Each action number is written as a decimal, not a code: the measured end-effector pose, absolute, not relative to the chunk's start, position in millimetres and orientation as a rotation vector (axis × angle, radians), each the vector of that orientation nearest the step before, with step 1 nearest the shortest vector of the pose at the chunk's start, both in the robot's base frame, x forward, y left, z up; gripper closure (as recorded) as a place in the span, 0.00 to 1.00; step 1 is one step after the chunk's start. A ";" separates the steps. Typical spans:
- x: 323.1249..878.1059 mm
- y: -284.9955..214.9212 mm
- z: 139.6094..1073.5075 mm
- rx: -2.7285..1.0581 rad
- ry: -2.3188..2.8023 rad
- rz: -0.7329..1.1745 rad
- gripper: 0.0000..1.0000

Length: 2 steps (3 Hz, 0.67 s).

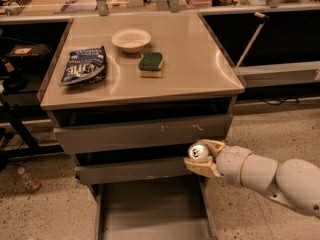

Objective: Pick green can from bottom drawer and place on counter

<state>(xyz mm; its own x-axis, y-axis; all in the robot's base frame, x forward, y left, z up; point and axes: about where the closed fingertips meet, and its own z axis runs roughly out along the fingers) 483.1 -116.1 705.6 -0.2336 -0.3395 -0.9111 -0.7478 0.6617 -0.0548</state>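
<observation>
My gripper [202,157] comes in from the right and is shut on the green can [198,152], of which only the silver top and pull tab show between the tan fingers. It holds the can in front of the cabinet, above the right wall of the open bottom drawer [150,209] and level with the middle drawer's face. The drawer's flat grey floor is bare. The counter [200,59] is the pale steel top of the cabinet, well above the can.
On the counter lie a dark blue chip bag [84,65], a white bowl [131,38] and a green-and-yellow sponge [151,64]. A scratched grey drawer face [145,131] sits below the counter. A plastic bottle [28,180] lies on the floor at left.
</observation>
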 end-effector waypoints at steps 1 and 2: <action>492.1 -118.5 726.1 -0.846 1.818 0.490 1.00; 510.5 -124.3 769.3 -0.828 1.799 0.448 1.00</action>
